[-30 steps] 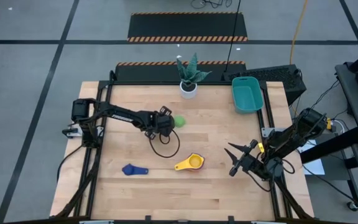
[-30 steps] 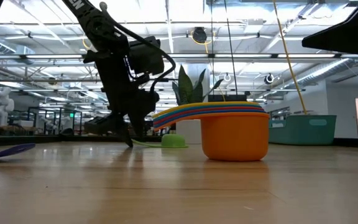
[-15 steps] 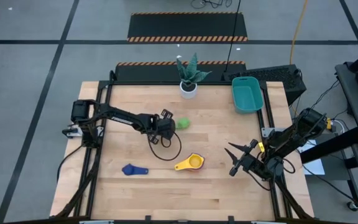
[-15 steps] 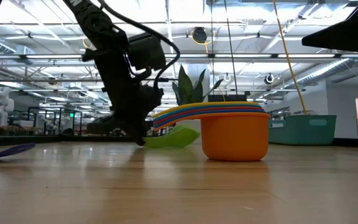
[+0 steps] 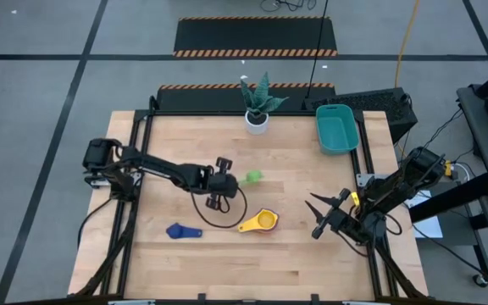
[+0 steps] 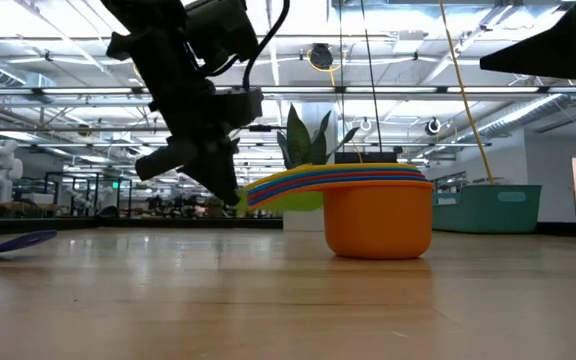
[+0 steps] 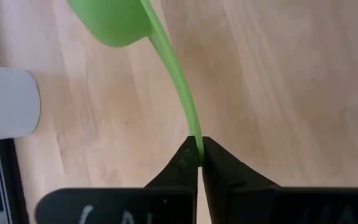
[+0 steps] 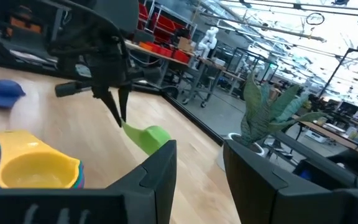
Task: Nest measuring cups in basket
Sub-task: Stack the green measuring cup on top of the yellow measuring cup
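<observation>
Overhead, left gripper (image 7: 199, 163) pinching curved green cup (image 7: 114, 22) handle

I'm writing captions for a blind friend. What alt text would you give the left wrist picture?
Two dark gripper fingers pinch the tip of a thin green plastic handle, whose round green measuring cup hangs out ahead over a pale wooden table. The side of a white pot shows at one edge.
</observation>
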`<act>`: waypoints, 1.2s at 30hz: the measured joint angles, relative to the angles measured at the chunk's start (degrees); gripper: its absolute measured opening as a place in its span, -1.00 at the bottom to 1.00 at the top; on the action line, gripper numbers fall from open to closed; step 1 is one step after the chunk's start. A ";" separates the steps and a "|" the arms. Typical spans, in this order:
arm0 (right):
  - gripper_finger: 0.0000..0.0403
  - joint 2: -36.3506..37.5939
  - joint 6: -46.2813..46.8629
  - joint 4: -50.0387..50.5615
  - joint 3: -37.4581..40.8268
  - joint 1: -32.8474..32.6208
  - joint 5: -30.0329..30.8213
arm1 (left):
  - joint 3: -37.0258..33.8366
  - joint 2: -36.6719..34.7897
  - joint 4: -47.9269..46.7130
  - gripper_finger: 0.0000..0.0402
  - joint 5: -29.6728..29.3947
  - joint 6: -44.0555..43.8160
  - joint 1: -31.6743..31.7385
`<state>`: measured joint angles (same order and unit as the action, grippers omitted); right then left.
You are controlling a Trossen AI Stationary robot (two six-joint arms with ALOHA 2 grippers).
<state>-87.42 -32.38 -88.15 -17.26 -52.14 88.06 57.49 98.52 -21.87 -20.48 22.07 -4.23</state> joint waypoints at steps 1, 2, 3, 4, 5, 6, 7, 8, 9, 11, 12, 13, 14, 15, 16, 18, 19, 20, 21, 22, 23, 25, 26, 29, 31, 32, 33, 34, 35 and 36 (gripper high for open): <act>-0.38 0.00 -0.02 -0.24 0.00 0.01 -0.21 | 0.00 0.00 0.42 -0.97 -0.13 -0.93 -0.33; -0.38 0.00 0.06 -0.32 0.00 0.02 -0.75 | 0.00 0.00 1.02 -0.97 -0.16 -1.89 -0.72; -0.38 0.00 0.13 -0.32 0.00 0.02 -1.25 | 0.00 0.00 1.63 -0.97 -0.21 -2.82 -1.20; -0.38 0.00 0.18 -0.32 -0.01 0.02 -1.34 | 0.02 -0.02 2.37 -0.98 -0.28 -3.65 -1.63; -0.38 0.00 0.28 -0.32 -0.11 0.07 -1.28 | 0.02 -0.02 3.36 -0.98 -0.44 -4.42 -2.10; -0.38 0.00 0.51 -0.34 -0.31 0.39 -1.31 | 0.02 -0.02 4.58 -0.98 -0.61 -5.30 -2.66; -0.38 0.00 1.16 -0.32 -0.53 0.83 -1.34 | 0.02 -0.02 5.97 -0.98 -0.80 -6.28 -3.13; -0.38 0.00 1.96 -0.32 -0.78 1.44 -1.37 | 0.04 -0.05 7.60 -0.98 -0.92 -7.26 -3.67; -0.38 0.00 2.90 -0.34 -1.02 2.11 -1.37 | 0.04 -0.09 9.35 -0.98 -1.01 -8.35 -4.19; -0.38 0.00 5.19 -0.32 -1.16 3.75 -3.27 | 0.08 -0.13 13.14 -0.98 -1.28 -10.59 -5.14; -0.38 0.00 6.70 -0.28 -1.16 4.67 -5.34 | 0.09 -0.13 15.01 -0.98 -1.66 -11.70 -5.73; -0.38 0.00 8.25 -0.30 -1.16 5.68 -7.84 | 0.09 -0.13 16.72 -0.98 -2.07 -12.71 -6.33; -0.38 0.00 9.88 -0.30 -1.16 6.72 -10.28 | 0.09 -0.13 18.34 -0.98 -2.35 -13.47 -7.00; -0.38 0.00 11.85 -0.27 -1.16 7.76 -12.85 | 0.10 -0.13 19.91 -0.98 -2.69 -14.00 -7.77; -0.38 0.00 13.98 -0.07 -1.16 8.81 -15.32 | 0.11 -0.13 21.37 -0.98 -3.14 -14.53 -8.57; -0.38 0.00 18.61 0.69 -1.16 10.74 -19.76 | 0.11 -0.13 23.74 -0.98 -3.63 -16.00 -10.17; -0.38 0.00 20.95 1.39 -1.21 11.58 -21.93 | 0.11 -0.13 24.97 -0.98 -3.68 -16.83 -11.01; -0.38 0.00 23.26 2.30 -1.43 12.28 -23.80 | 0.11 -0.13 26.23 -0.98 -3.88 -17.73 -11.93; -0.38 0.00 25.47 3.68 -1.94 12.84 -25.12 | 0.11 -0.13 27.86 -0.98 -4.22 -18.55 -12.84; -0.38 0.00 27.40 5.17 -2.55 13.26 -26.26 | 0.11 -0.13 29.92 -0.98 -4.75 -18.99 -13.83; -0.38 0.00 29.03 6.85 -3.31 13.55 -27.05 | 0.11 -0.13 32.08 -0.97 -5.30 -19.20 -14.89; -0.38 0.00 31.39 10.39 -5.29 13.70 -28.34 | 0.13 -0.22 36.59 -0.96 -6.24 -18.44 -17.15; -0.38 0.00 32.07 12.15 -6.51 13.71 -28.35 | 0.13 -0.22 38.96 -0.96 -6.90 -17.81 -18.19; -0.37 0.00 33.62 17.41 -10.50 13.54 -29.37 | 0.15 -0.22 45.35 -0.97 -8.03 -14.78 -20.88; -0.34 0.00 34.48 19.48 -13.15 13.41 -32.18 | 0.15 -0.22 48.27 -0.98 -8.12 -13.64 -22.08; -0.33 0.00 35.15 20.77 -14.56 13.40 -34.07 | 0.15 -0.22 49.31 -0.98 -8.12 -13.51 -22.62; -0.31 0.00 36.11 22.23 -15.88 13.38 -35.98 | 0.15 -0.22 50.30 -0.98 -8.14 -13.37 -23.21; -0.29 0.00 37.04 24.16 -17.20 13.38 -37.41 | 0.15 -0.22 51.48 -0.98 -8.13 -13.05 -23.76; -0.27 0.00 37.99 26.32 -18.34 13.35 -38.95 | 0.15 -0.22 52.54 -0.98 -8.17 -12.66 -24.32; -0.24 0.00 38.95 28.55 -19.48 13.35 -40.04 | 0.15 -0.22 53.70 -0.97 -8.21 -12.22 -24.97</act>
<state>-87.42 6.57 -59.60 -36.74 -38.79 48.03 57.65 98.30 31.83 -28.69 9.85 -29.20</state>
